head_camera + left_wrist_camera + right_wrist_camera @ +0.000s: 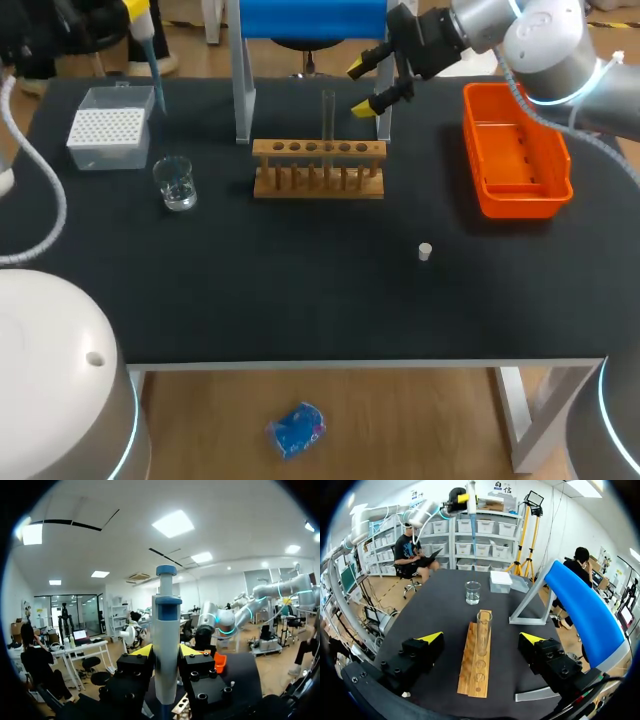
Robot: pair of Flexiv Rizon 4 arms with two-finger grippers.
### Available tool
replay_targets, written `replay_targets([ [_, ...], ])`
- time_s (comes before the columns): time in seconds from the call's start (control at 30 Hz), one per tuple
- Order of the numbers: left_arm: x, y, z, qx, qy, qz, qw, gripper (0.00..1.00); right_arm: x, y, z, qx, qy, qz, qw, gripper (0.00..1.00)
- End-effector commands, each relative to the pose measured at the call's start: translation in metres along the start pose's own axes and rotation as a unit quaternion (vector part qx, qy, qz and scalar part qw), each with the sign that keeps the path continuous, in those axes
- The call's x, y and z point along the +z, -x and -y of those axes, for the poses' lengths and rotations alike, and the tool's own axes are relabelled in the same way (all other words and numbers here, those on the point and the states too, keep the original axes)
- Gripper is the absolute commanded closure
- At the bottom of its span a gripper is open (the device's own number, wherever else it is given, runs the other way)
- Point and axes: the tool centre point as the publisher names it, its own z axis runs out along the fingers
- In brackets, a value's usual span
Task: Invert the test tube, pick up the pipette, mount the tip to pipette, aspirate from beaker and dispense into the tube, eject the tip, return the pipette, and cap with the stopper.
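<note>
While the left gripper [166, 652] is clamped on the barrel of the pipette [166, 630], with both yellow-tipped fingers pressed against it from either side, the pipette hangs upright over the far left of the table. Its lower end is high above the beaker. A tip is already on it.

The right gripper [372, 88] is spread wide and has hold of nothing. It sits at the far middle, just beyond the wooden rack [318, 170]. The glass test tube [328, 118] stands upright in the rack ahead of it, in line with the gap between the fingers and touched by neither. The beaker [176, 184] stands just near and right of the tip box. The small white stopper [425, 251] lies alone on the mat, nearer the front, and the orange bin [515, 150] is at the far right.

Aspirating from the beaker looks like the step in hand. The main danger is a descent off the beaker's centre: the tip would catch on the rim, tilt in the fingers or shove the beaker aside. A hard push could also make the smooth barrel slide up through the grip. Carrying the pipette to the beaker too low could clip its rim and spill it. The open right fingers are close to the tube, so a small sideways drift could knock the glass or rock the rack
</note>
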Motion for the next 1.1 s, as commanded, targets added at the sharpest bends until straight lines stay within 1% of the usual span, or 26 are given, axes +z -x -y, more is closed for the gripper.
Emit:
replay_targets([
  [0.03, -0.003, -0.005, 0.04, 0.004, 0.022, 0.008, 1.0, 1.0, -0.001, 0.0, 0.0, 0.0, -0.001, -0.001, 1.0, 0.0],
  [0.1, -0.003, -0.007, 0.051, 0.017, 0.029, 0.01, 0.999, 1.0, -0.001, 0.0, 0.0, 0.0, -0.001, -0.001, 1.0, 0.0],
  [0.17, -0.002, -0.01, 0.062, 0.013, 0.028, 0.002, 1.0, 1.0, -0.001, 0.0, 0.0, 0.0, -0.001, -0.001, 1.0, 0.0],
  [0.2, -0.001, -0.011, 0.067, 0.029, 0.032, 0.006, 0.999, 1.0, -0.001, 0.0, 0.0, 0.0, -0.001, -0.001, 1.0, 0.0],
  [0.27, 0.001, -0.013, 0.077, 0.019, 0.024, -0.006, 1.0, 1.0, -0.001, 0.0, 0.0, 0.0, -0.001, -0.001, 1.0, 0.0],
  [0.3, 0.002, -0.014, 0.08, 0.031, 0.027, -0.001, 0.999, 1.0, -0.001, 0.0, 0.0, 0.0, -0.001, -0.001, 1.0, 0.0],
  [0.37, 0.004, -0.016, 0.087, 0.026, 0.024, -0.005, 0.999, 1.0, -0.001, 0.0, 0.0, 0.0, -0.001, -0.001, 1.0, 0.0],
  [0.4, 0.005, -0.017, 0.091, 0.036, 0.025, -0.003, 0.999, 1.0, -0.001, 0.0, 0.0, 0.0, -0.001, -0.001, 1.0, 0.0],
  [0.53, 0.009, -0.023, 0.102, 0.043, 0.026, -0.006, 0.999, 1.0, -0.001, 0.0, 0.0, 0.0, -0.001, -0.001, 1.0, 0.0],
  [0.63, 0.014, -0.029, 0.107, 0.045, 0.027, -0.013, 0.999, 1.0, -0.001, 0.0, 0.0, 0.0, -0.001, -0.001, 1.0, 0.0],
  [0.83, 0.031, -0.05, 0.114, 0.049, 0.024, -0.034, 0.998, 1.0, -0.001, 0.0, 0.0, 0.0, -0.001, -0.001, 1.0, 0.0],
  [1.1, 0.073, -0.088, 0.116, 0.054, 0.023, -0.076, 0.995, 1.0, -0.001, 0.0, 0.0, 0.0, -0.001, -0.001, 1.0, 0.0],
])
